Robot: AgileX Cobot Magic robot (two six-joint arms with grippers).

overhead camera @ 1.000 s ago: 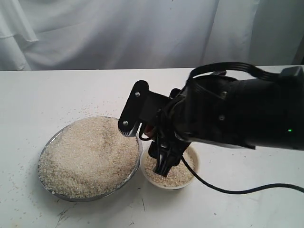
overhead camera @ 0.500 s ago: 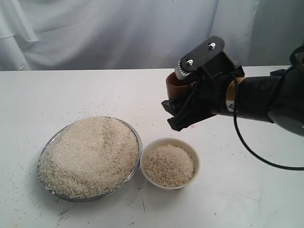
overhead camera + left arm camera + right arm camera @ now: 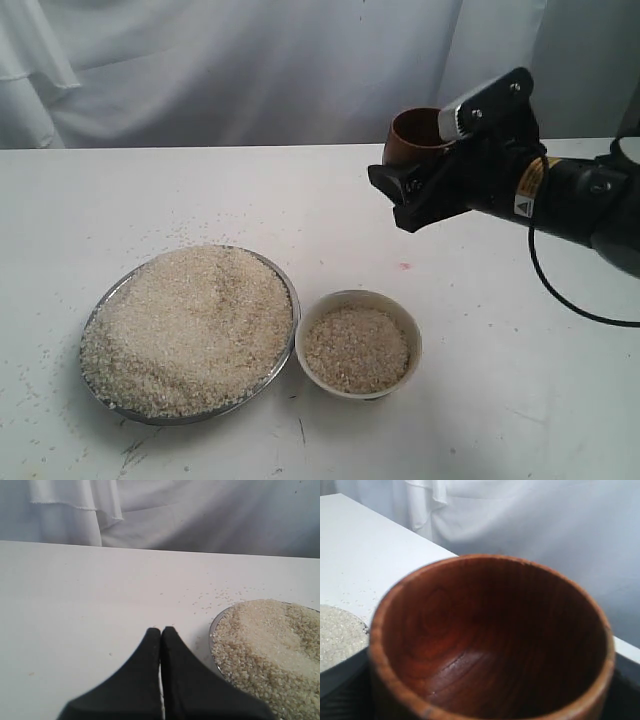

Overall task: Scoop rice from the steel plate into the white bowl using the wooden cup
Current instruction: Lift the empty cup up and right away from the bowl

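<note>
The right claw (image 3: 432, 160) is clenched around the wooden cup (image 3: 415, 135), holding it upright in the air over the table (image 3: 150, 190), well behind and to the right of the white bowl (image 3: 410, 328). The wrist camera shows the cup bare inside. The left claw (image 3: 161, 632) is pinched shut on nothing, just beside the steel plate (image 3: 291, 300). As I see it, the cup is on its way to be set down on the table behind and to the right of the bowl. It should come down upright onto the open table there before the claw lets go. A second ago the arm was low over the bowl with the cup tilted. Since then it has lifted away to the back right and the cup has come level.
</note>
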